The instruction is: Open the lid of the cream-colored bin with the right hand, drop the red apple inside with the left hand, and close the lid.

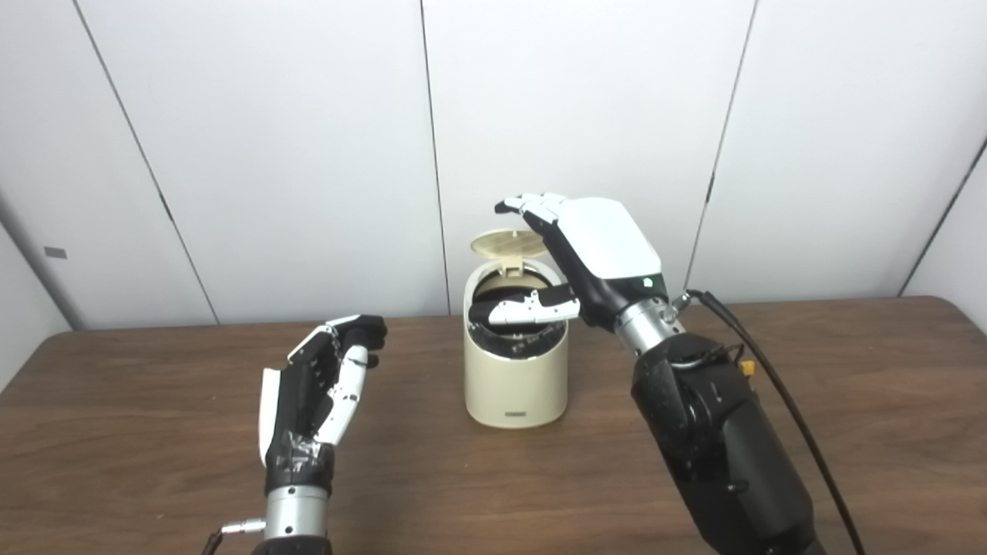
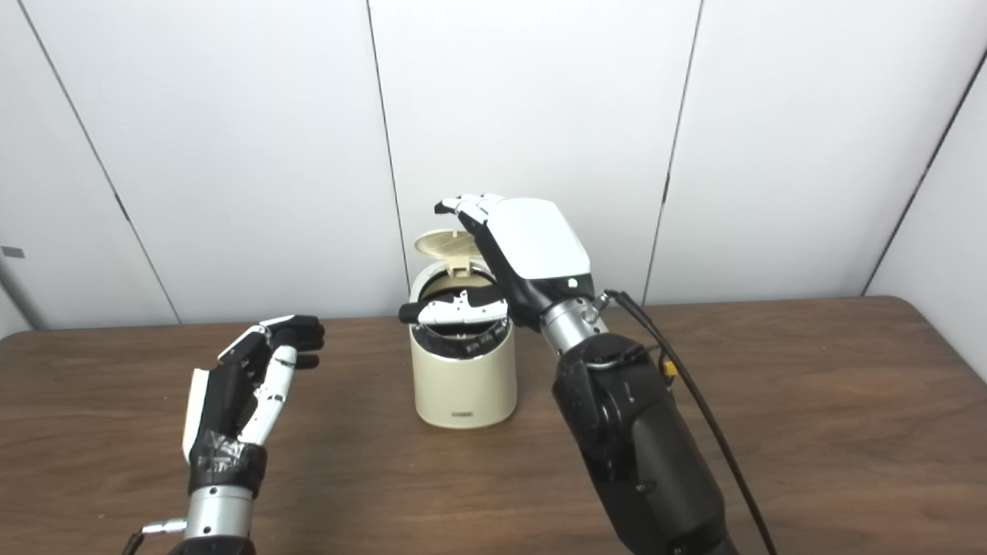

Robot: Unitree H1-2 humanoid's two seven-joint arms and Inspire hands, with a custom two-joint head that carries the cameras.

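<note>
The cream-colored bin [image 1: 515, 378] stands upright on the brown table, near its middle. Its round lid [image 1: 509, 244] is raised on the rear hinge, and the dark mouth is exposed. My right hand [image 1: 594, 254] hovers over the bin, open, with its fingers above the raised lid and its thumb [image 1: 532, 307] lying across the opening. My left hand [image 1: 324, 385] is to the left of the bin, raised above the table, fingers curled loosely around nothing. No red apple shows in either view.
The brown wooden table [image 1: 848, 401] runs across the whole view, with white wall panels right behind it. A black cable [image 1: 771, 378] trails from my right wrist along the forearm.
</note>
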